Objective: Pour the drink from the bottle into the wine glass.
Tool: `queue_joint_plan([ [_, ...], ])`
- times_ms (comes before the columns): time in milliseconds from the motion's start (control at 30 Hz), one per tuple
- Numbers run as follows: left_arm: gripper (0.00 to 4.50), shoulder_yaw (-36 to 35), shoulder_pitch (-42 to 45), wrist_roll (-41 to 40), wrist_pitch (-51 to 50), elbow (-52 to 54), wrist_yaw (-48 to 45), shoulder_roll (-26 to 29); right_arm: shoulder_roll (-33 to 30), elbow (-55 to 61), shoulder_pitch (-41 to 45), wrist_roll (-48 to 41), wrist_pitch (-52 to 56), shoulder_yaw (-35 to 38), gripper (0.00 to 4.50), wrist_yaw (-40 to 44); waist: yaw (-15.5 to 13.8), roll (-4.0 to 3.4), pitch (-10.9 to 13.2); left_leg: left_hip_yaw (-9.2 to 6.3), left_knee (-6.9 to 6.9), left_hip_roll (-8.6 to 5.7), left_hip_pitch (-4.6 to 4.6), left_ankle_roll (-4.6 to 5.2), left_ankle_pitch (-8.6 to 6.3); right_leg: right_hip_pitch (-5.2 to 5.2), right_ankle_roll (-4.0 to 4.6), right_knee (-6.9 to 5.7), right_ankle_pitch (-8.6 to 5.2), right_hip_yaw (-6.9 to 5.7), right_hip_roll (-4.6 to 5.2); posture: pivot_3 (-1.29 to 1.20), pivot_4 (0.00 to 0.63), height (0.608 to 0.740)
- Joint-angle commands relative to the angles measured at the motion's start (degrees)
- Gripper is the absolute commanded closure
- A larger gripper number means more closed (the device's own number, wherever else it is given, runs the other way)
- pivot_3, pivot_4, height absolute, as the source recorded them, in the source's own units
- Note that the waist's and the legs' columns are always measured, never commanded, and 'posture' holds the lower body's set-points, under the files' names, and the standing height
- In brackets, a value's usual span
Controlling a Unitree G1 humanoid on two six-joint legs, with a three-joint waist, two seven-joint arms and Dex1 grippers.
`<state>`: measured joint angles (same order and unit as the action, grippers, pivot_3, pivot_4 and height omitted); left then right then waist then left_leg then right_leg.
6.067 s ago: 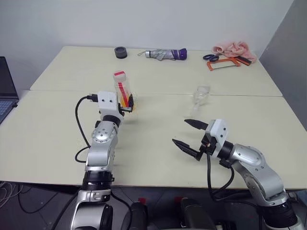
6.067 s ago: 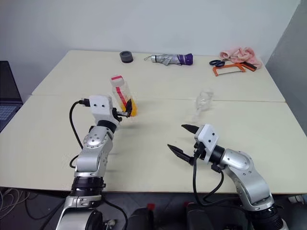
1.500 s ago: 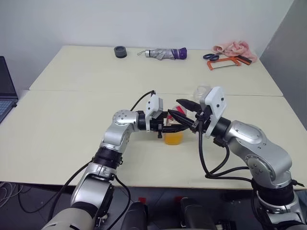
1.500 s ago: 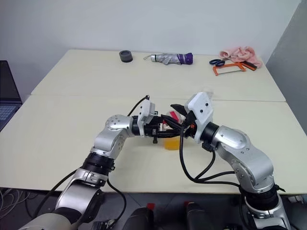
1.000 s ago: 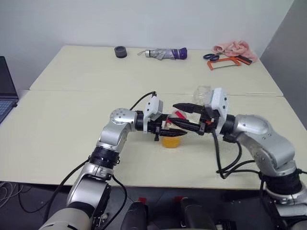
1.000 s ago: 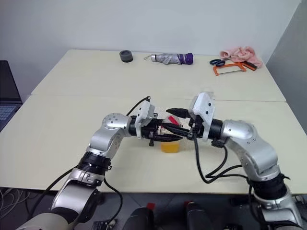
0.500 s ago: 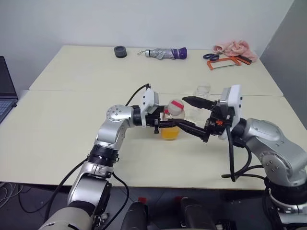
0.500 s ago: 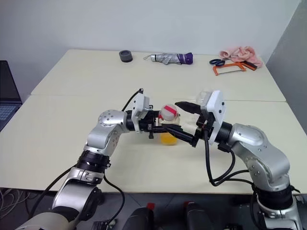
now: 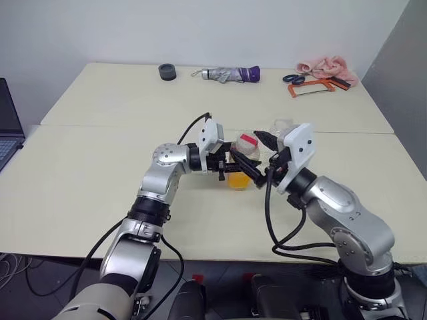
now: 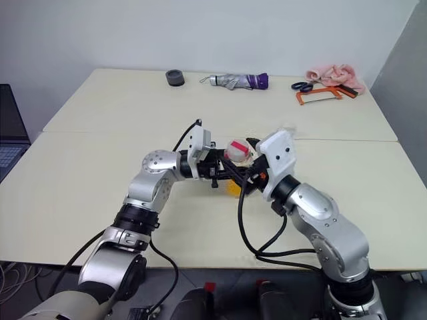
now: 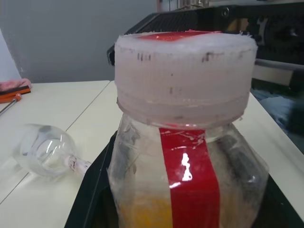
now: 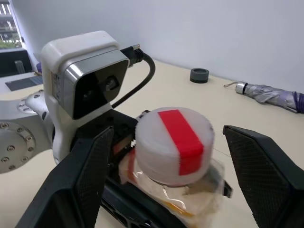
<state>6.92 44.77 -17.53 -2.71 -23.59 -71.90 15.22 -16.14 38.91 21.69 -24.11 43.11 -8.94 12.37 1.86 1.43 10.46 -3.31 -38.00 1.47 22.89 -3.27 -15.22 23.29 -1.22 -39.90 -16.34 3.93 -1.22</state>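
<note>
The left gripper (image 10: pixel 223 171) is clamped on the bottle (image 12: pixel 172 151), lifted off the table (image 9: pixel 87 173), and the right gripper (image 12: pixel 178 156) stands wide apart on either side of its cap (image 12: pixel 173 138), so uncapping looks like the step in hand; next those fingers must close on the cap and twist. The wine glass (image 11: pixel 45 150) lies on its side just behind the bottle, mostly hidden by the arms, and the drink (image 9: pixel 238 180) shows only low in the bottle.
</note>
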Motion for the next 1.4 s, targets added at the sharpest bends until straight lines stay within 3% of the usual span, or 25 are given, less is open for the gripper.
queue_joint_plan([
  [33,2.69,-0.3,1.6,-0.2,1.9,0.3,-0.1,-0.4,1.5,0.3,0.9,1.2,-1.7,-0.7,0.57,-0.4,0.0,0.0,0.0,0.0,0.0,0.0,0.0,0.0,0.0,0.0,0.0,0.0,0.0,0.0,0.0,0.0,0.15,0.74],
  [200,2.69,-0.1,1.2,0.0,2.5,0.7,-0.2,-0.2,2.8,-1.4,0.9,2.8,-3.5,-1.6,0.57,0.2,0.0,0.0,0.0,0.0,0.0,0.0,0.0,0.0,0.0,0.0,0.0,0.0,0.0,-0.01,0.0,0.0,0.15,0.74],
  [300,2.69,-0.3,1.0,-0.2,2.2,1.1,0.1,-0.2,3.4,-1.7,0.8,3.3,-4.7,-1.7,1.17,0.8,0.0,0.0,0.0,0.0,0.0,0.0,0.0,0.0,0.0,0.0,0.0,0.0,0.0,-0.01,0.0,0.0,0.15,0.74],
  [367,2.69,-0.3,0.9,-0.1,2.2,1.1,0.0,-0.1,3.8,-1.7,0.4,3.2,-5.2,-1.8,1.8,1.1,0.0,0.0,0.0,-0.01,0.0,0.0,0.0,0.0,0.0,0.0,0.0,0.0,0.0,-0.01,0.0,0.0,0.15,0.74],
  [533,2.7,-0.3,0.8,-0.2,2.2,1.1,0.1,-0.1,4.4,-2.1,-0.1,3.4,-6.1,-1.6,1.82,1.5,0.0,0.0,0.0,-0.01,0.01,0.01,0.0,0.0,0.0,0.0,0.0,0.0,0.0,-0.01,-0.01,0.0,0.15,0.74],
  [667,2.7,-0.2,0.5,-0.4,1.8,1.5,-0.2,0.2,5.2,-2.9,-0.4,3.3,-7.2,-1.3,2.56,1.9,0.0,0.0,0.0,-0.01,0.0,0.0,0.0,0.0,0.0,0.0,0.0,0.0,0.0,-0.01,0.0,0.0,0.15,0.74],
  [767,2.7,-0.1,0.0,-1.0,0.6,2.4,-1.1,0.6,3.7,-3.7,-0.2,2.2,-9.3,-1.4,2.55,6.2,0.0,0.0,0.0,-0.01,0.01,0.01,0.0,0.0,0.0,0.0,0.0,0.0,0.0,-0.01,-0.01,0.0,0.15,0.74],
  [967,2.7,0.6,0.7,-3.3,-4.7,5.2,-6.5,2.7,-8.5,-12.8,8.6,-4.5,-12.6,-2.3,2.55,32.9,0.2,-0.02,0.0,0.03,-0.01,-0.02,-0.03,0.01,0.0,-0.01,0.0,0.01,0.0,-0.01,0.0,0.0,0.15,0.74],
  [1100,2.7,0.6,2.4,-4.1,-6.9,5.8,-9.1,3.8,-13.5,-21.5,16.1,-7.0,-11.4,-3.0,2.55,45.5,0.2,-0.04,0.0,-0.01,0.03,0.04,-0.04,0.01,-0.01,-0.01,0.03,0.01,0.0,-0.07,-0.08,0.0,0.15,0.74],
  [1167,2.7,0.6,3.0,-3.9,-7.1,5.6,-9.4,3.8,-14.7,-26.1,18.5,-7.6,-10.4,-2.4,2.55,48.8,0.1,-0.04,0.0,-0.01,0.01,0.04,-0.03,0.01,-0.01,-0.01,0.03,0.01,0.0,-0.07,-0.08,0.0,0.15,0.74],
  [1267,2.71,-0.1,3.1,-4.1,-7.4,5.7,-7.9,3.2,-15.0,-28.0,17.6,-4.7,-12.6,-0.8,2.55,46.2,0.1,-0.04,0.0,-0.03,0.02,0.04,-0.02,0.02,-0.01,-0.01,0.04,0.02,0.0,-0.07,-0.06,0.0,0.15,0.74],
  [1400,2.71,-0.6,2.2,-4.2,-7.9,6.5,-6.1,2.8,-15.3,-22.5,13.6,-6.9,-10.8,4.2,1.18,41.3,0.0,-0.04,0.0,-0.03,0.01,0.03,0.04,0.02,-0.01,0.0,0.04,0.04,0.0,-0.07,0.0,0.0,0.15,0.74],
])
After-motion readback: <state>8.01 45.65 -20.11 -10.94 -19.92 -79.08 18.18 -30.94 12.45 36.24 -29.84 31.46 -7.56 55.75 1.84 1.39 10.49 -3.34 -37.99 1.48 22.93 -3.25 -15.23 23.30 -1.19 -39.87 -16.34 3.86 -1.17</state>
